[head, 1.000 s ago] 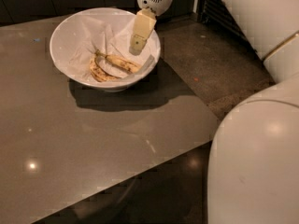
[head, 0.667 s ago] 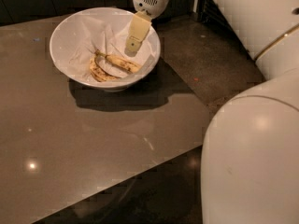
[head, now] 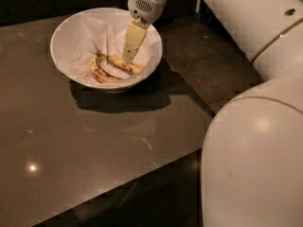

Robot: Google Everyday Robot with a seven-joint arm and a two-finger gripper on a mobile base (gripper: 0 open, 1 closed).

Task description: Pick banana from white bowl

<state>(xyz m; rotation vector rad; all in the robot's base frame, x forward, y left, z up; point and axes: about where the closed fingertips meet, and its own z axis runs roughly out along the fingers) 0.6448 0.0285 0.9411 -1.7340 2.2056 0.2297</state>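
Note:
The white bowl point(head: 71, 27) stands at the back left of the dark table, lined with crumpled white paper. The banana bunch point(head: 111, 67), yellow with brown spots, lies in the bowl's front right part. My gripper point(head: 129, 56) hangs over the bowl's right side, its cream finger pointing down and ending just above the right end of the bananas. The white arm reaches in from the upper right.
The glossy dark table point(head: 94, 150) has its edge running diagonally from the right of the bowl down to the lower left. Speckled floor point(head: 213, 65) lies to the right. My white arm body point(head: 255, 164) fills the lower right.
The gripper has come lower and slightly left into the bowl, closer to the bananas. The bowl and bananas have not moved.

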